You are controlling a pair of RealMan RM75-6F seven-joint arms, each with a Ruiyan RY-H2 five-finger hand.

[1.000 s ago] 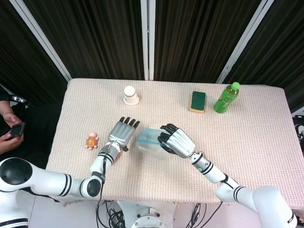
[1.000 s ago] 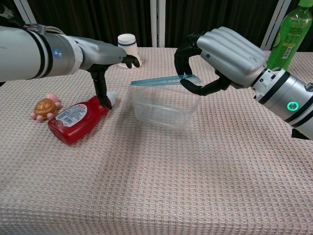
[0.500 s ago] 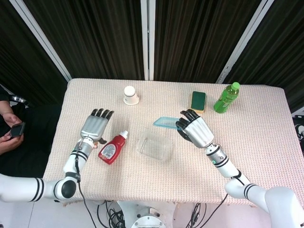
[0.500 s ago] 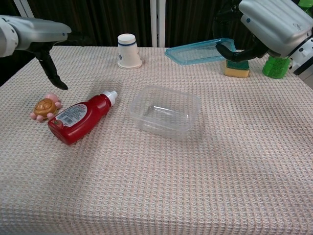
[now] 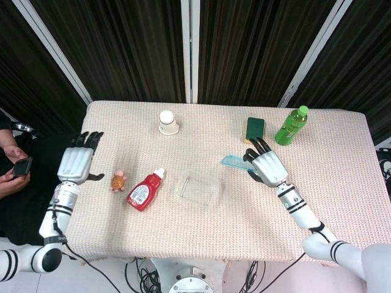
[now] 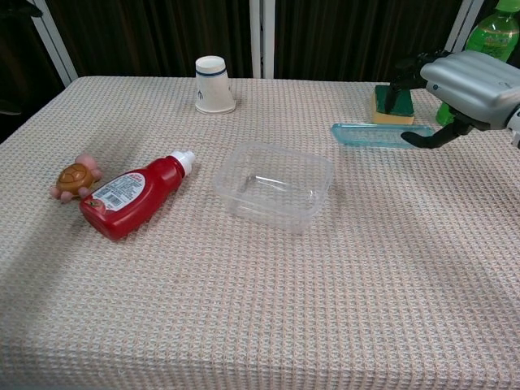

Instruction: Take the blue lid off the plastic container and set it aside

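Table (image 5: pixel 342 177) with a pink-beige woven cloth fills both views; dark curtains behind. Head view only: left hand (image 5: pixel 76 163) hangs off the table's left edge, fingers straight and spread, nothing in it — a seated person with a phone (image 5: pixel 22 166) sits at far left. Chest view misses that hand. Right hand (image 6: pixel 471 81) shows in both, fingers open at the right end of the blue lid (image 6: pixel 375 134). The lid sits low at the cloth, right of the plastic container (image 6: pixel 274 184) and apart from it — touching the cloth or not, can't tell. Container is open, mid-table. Green bottle (image 5: pixel 291 125) back right, red sauce bottle (image 6: pixel 132 193) lying on its side left of the container, sponge (image 5: pixel 255 129) behind the lid, paper cup (image 6: pixel 213 84) upside down at back, small turtle toy (image 6: pixel 75 179) far left.
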